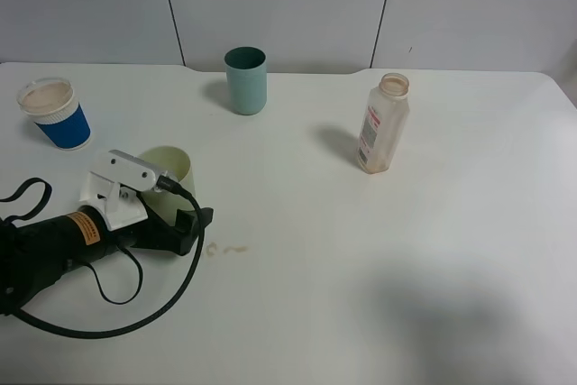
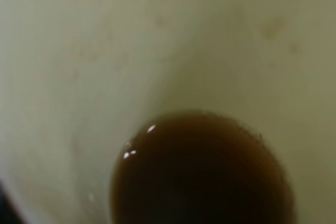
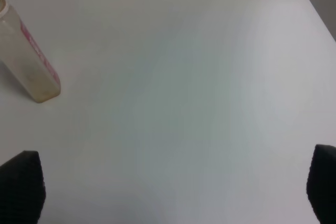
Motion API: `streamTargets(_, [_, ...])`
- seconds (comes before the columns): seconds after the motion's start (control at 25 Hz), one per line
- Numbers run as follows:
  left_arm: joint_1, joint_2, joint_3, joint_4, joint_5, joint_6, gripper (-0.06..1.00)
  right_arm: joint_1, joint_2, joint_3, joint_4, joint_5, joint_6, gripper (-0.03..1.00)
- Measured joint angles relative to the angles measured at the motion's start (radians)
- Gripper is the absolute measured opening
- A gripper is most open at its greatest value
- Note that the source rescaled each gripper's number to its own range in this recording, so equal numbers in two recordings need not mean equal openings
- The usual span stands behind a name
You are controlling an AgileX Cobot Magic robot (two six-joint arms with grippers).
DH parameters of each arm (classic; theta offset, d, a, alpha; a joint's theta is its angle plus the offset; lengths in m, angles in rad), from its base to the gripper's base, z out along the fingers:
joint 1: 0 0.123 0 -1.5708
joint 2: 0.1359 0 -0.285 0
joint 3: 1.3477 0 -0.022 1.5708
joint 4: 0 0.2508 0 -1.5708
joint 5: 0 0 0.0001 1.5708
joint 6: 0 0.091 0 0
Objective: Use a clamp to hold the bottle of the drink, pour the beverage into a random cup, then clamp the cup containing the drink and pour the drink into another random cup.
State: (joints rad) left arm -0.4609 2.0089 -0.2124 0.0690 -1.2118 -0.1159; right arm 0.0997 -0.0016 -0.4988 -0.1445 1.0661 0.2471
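The pale yellow-green cup (image 1: 173, 169) stands on the table at the left, half hidden by my left arm's wrist camera. My left gripper (image 1: 185, 212) reaches around its lower part with the jaws set wide; one black finger (image 1: 200, 223) shows beside it. The left wrist view looks straight into the cup (image 2: 105, 51), where brown beverage (image 2: 202, 171) pools at the bottom. The bottle (image 1: 382, 128) stands upright and uncapped at the right, also visible in the right wrist view (image 3: 31, 61). The short blue cup (image 1: 56, 114) stands at the far left. My right gripper (image 3: 173, 192) is open over bare table.
A darker teal tumbler (image 1: 245, 80) stands at the back middle. A small brown spill (image 1: 225, 250) marks the table right of my left gripper. A black cable (image 1: 108, 299) loops beside the left arm.
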Motion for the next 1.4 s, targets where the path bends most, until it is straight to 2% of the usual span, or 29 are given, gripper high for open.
streamTargets(0.28, [0.0, 0.016, -0.026, 0.002, -0.001, 0.0, 0.8, 0.0, 0.0, 0.0, 0.0, 0.0, 0.0, 1.0])
streamTargets(0.36, [0.0, 0.031, -0.03, 0.002, -0.001, 0.0, 0.72, 0.0, 0.0, 0.0, 0.0, 0.0, 0.0, 1.0])
streamTargets(0.4, [0.0, 0.036, -0.032, 0.002, -0.001, 0.0, 0.62, 0.0, 0.0, 0.0, 0.0, 0.0, 0.0, 1.0])
streamTargets(0.48, [0.0, 0.044, -0.032, 0.002, -0.001, 0.0, 0.35, 0.0, 0.0, 0.0, 0.0, 0.0, 0.0, 1.0])
streamTargets(0.56, [0.0, 0.047, -0.032, 0.005, -0.001, 0.006, 0.0, 0.0, 0.0, 0.0, 0.0, 0.0, 0.0, 1.0])
streamTargets(0.84, [0.0, 0.047, -0.032, 0.025, 0.001, 0.081, 0.01, 0.0, 0.0, 0.0, 0.0, 0.0, 0.0, 1.0])
streamTargets(1.4, [0.0, -0.008, -0.032, 0.019, 0.008, 0.082, 0.01, 0.0, 0.0, 0.0, 0.0, 0.0, 0.0, 1.0])
